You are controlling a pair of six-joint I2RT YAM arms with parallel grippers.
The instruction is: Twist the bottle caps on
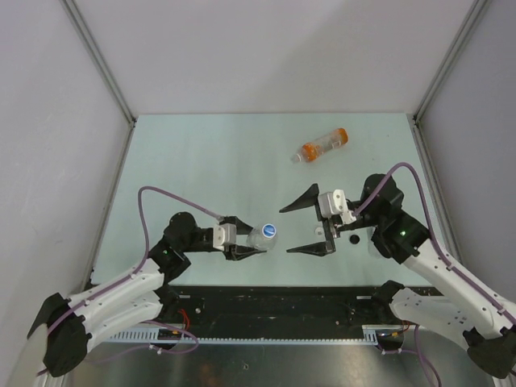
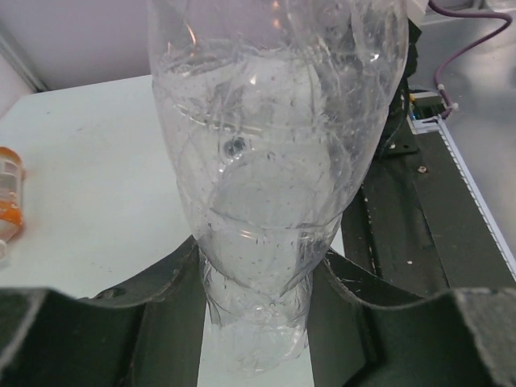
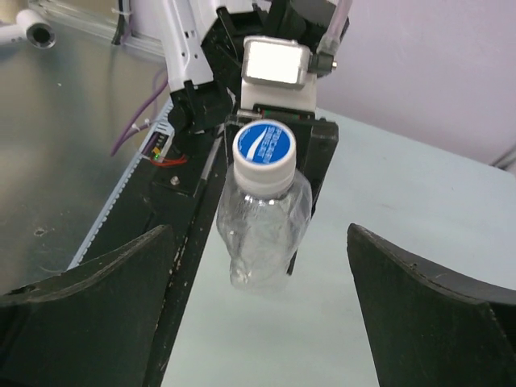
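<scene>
- Left pincer (image 1: 251, 239) is clenched on the clear bottle (image 1: 263, 239), at 6 o'clock from the centre of the table (image 1: 193, 161).
- A white cap (image 1: 268, 230) with a blue logo sits on the bottle's neck, facing up.
- Right pincer (image 1: 287, 230) is released, jaws spread wide. It is at 3 o'clock of the clear bottle, just beside it and not touching.
- Black cap (image 1: 354, 239) lies on the table at 3 o'clock of the right pincer, close to that arm.
- Orange bottle (image 1: 322, 146) lies on its side at 1 o'clock, well apart from both pincers.
</scene>
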